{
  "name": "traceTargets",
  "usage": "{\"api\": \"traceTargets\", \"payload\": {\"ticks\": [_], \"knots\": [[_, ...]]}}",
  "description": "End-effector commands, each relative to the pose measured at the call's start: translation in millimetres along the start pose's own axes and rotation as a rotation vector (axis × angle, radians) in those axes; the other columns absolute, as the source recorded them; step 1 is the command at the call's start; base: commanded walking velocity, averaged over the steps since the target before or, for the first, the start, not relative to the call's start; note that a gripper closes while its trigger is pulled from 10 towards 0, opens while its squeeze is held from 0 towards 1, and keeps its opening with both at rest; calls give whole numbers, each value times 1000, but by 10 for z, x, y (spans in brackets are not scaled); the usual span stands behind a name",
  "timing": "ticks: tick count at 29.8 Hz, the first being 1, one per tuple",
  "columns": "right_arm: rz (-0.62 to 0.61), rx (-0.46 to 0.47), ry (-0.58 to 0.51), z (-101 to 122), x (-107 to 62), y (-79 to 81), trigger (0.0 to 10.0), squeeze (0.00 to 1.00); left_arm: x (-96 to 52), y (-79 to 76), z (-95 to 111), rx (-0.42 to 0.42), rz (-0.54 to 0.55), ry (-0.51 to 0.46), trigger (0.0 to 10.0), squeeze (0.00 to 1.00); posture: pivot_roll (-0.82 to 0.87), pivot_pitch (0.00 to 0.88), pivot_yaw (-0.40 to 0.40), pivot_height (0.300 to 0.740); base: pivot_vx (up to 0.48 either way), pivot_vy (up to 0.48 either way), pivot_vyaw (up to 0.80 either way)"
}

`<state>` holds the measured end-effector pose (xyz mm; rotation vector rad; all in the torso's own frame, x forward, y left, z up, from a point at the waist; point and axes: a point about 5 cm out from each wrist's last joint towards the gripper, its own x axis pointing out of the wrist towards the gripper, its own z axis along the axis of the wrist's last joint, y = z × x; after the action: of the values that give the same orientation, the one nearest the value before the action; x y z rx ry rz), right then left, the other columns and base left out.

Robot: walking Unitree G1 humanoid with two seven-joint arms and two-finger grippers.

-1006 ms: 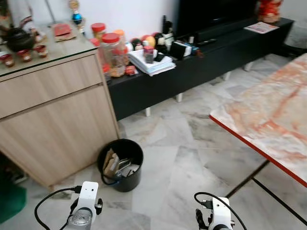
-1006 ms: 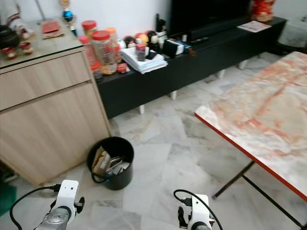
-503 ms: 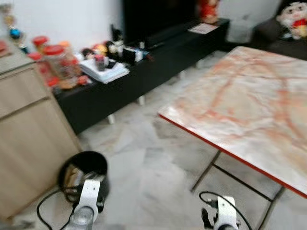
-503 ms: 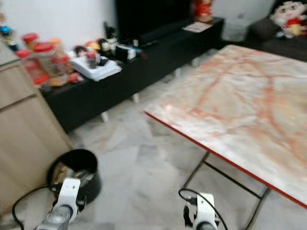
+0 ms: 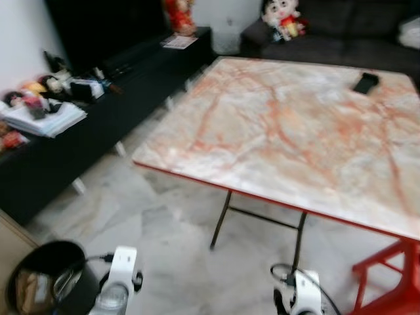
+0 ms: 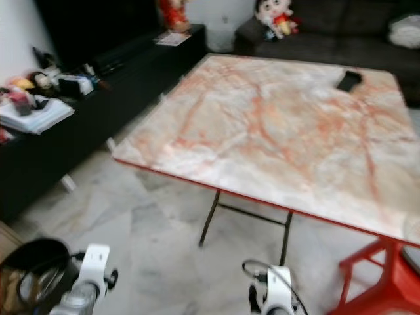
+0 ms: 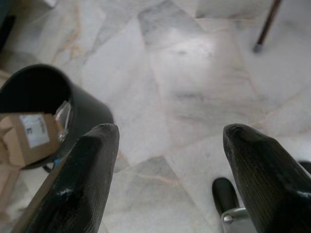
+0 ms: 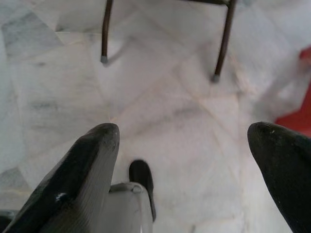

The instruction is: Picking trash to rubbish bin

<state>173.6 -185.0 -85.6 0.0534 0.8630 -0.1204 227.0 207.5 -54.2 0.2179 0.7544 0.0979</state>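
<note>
Black rubbish bin (image 7: 34, 104) sits beside the wide-open, empty left end effector (image 7: 170, 160).

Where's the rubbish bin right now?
The black rubbish bin sits on the marble floor at the bottom-left corner of the eye views, on the robot's left, just beside the left gripper and below the black TV console.

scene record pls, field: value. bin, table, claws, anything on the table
bin: black rubbish bin on the marble floor at robot's near left, cardboard and trash inside
table: marble-top folding table with red edge, ahead and to the right
on table: one dark flat object near the far right corner
left claw: open, empty, low over the floor beside the bin
right claw: open, empty, over the floor near the table legs
blur: head views slightly blurred
</note>
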Motion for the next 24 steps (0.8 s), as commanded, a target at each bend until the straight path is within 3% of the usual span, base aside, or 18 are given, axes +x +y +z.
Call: {"api": "traceTargets", "payload": {"ticks": [1, 24], "knots": [[2, 0, -2, 18, 7, 26, 10000, 0, 1, 64, -14, 15, 11, 8, 10000, 0, -100, 0, 42, 740, 0, 0, -769], [-6, -8, -9, 67, 20, -13, 10000, 0, -3, 62, -30, -28, 34, 16, 10000, 0, -86, 0, 26, 740, 0, -58, -758]]}}
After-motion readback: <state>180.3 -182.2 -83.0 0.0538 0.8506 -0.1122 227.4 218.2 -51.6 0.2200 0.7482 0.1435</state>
